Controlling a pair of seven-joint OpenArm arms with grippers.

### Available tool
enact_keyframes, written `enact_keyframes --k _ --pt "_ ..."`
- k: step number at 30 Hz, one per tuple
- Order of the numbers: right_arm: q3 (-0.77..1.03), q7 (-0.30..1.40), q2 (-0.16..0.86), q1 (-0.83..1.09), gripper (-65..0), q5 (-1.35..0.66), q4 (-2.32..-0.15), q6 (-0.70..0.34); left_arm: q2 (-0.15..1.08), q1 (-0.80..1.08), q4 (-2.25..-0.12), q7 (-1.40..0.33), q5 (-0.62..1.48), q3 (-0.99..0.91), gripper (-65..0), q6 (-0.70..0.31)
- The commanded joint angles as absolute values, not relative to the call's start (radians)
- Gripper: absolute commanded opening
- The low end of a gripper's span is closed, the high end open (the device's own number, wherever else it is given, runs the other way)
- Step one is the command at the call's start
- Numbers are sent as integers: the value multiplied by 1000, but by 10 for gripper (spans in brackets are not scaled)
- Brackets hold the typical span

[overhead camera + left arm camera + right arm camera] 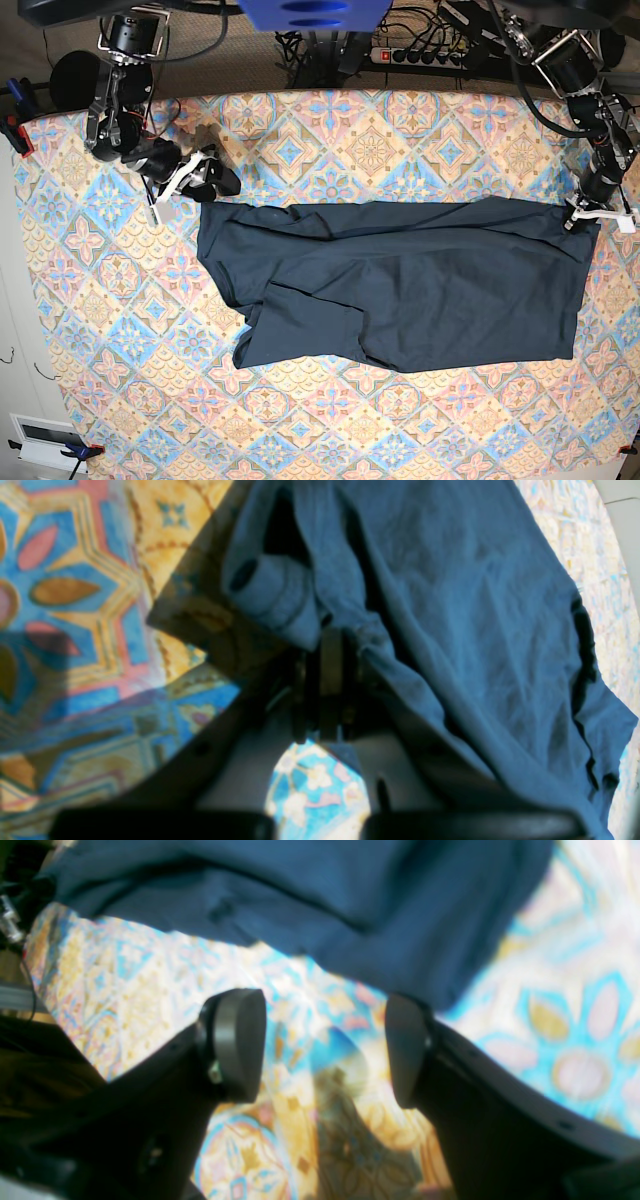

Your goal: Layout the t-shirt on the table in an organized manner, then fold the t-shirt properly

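Observation:
The dark navy t-shirt [400,285] lies spread across the middle of the patterned table [100,300], creased, with a folded flap at its front left. My left gripper [588,212] sits at the shirt's far right corner. In the left wrist view its closed jaws [325,650] pinch a bunched edge of the t-shirt [450,605]. My right gripper [213,178] hovers just past the shirt's far left corner. Seen from the right wrist, it is open [322,1040], with only the table [550,1015] between its fingers and the t-shirt [300,900] just ahead.
A power strip [420,55] and cables run behind the table's far edge. A clamp [15,130] grips the left edge. A white box [45,440] sits off the front left corner.

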State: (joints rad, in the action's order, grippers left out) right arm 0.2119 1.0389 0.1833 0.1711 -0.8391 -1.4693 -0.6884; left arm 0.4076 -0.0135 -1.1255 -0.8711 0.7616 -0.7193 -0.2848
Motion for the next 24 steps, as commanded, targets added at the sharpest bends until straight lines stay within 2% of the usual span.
enact_keyframes --k 1,6,12,17,24 --pt "236 1021 193 159 -284 -858 -1469 -698 438 -24 -1144 -852 776 -725 -650 -294" --pt "303 1021 191 159 -285 -858 -1423 -698 444 -24 -1144 -852 776 -725 -650 -294" --pt "300 1020 179 157 -284 -857 -1419 -698 440 -24 -1144 -855 776 -725 -650 -294" --pt "300 1021 133 47 -285 -855 -1337 -698 440 -24 -1144 -855 776 -725 -650 -294" --pt "300 1021 127 31 -294 -855 -1276 -698 443 -22 -1144 -855 776 -725 -650 -294"
